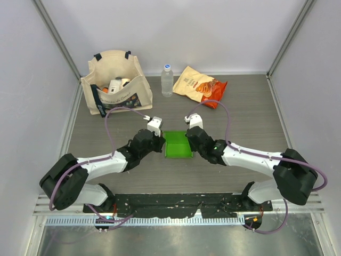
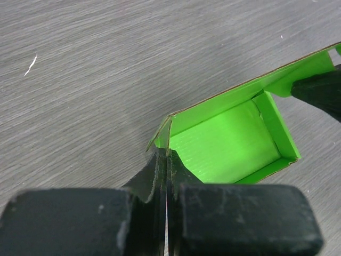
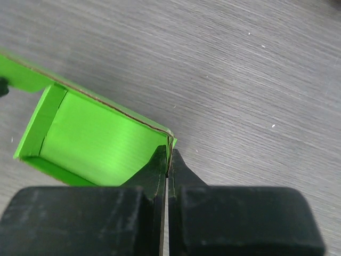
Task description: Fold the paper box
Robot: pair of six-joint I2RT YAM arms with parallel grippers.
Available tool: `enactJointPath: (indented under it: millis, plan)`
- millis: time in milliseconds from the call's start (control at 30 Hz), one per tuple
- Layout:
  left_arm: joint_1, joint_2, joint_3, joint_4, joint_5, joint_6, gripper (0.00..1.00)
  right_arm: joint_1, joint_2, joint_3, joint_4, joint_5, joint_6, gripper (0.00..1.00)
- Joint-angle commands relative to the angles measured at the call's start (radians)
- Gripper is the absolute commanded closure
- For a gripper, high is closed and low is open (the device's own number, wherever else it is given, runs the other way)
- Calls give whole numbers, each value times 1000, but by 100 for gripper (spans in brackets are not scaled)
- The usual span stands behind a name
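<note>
The bright green paper box (image 1: 177, 144) stands as a shallow open tray on the grey table between my two arms. My left gripper (image 1: 161, 142) is shut on the left side flap of its raised lid; in the left wrist view the gripper (image 2: 168, 156) pinches the flap's corner of the paper box (image 2: 224, 141). My right gripper (image 1: 192, 140) is shut on the right side flap of the raised lid; in the right wrist view the gripper (image 3: 169, 159) clamps the corner of the paper box (image 3: 96, 138). The right fingers (image 2: 319, 93) show at the box's far end in the left wrist view.
A cream tote bag (image 1: 116, 85) with items inside stands at the back left. A clear water bottle (image 1: 167, 80) stands at the back middle. An orange snack bag (image 1: 201, 85) lies at the back right. Grey walls enclose the table.
</note>
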Motion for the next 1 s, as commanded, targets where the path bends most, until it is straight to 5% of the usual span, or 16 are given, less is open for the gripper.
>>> enactJointPath:
  millis: [0,367,567,633,667,767,967]
  plan:
    - [-21,27,-10,170,-108,-98,100,3,58,27,89,158,268,99]
    - [-61,23,-16,185,-184,-100,100,43,105,24,17,373,570,99]
    - [-60,-23,-1,74,-197,-110,98,51,93,-1,101,287,323,99]
    - [-60,-57,16,-4,-227,-126,83,51,90,2,99,256,191,99]
    - [-58,-75,24,-72,-243,-139,67,51,87,5,95,224,154,99]
    - [-48,-172,3,-112,-238,-121,48,51,64,4,89,170,49,99]
    - [44,-310,-40,-125,-192,-75,33,19,-2,-38,101,-41,-81,99]
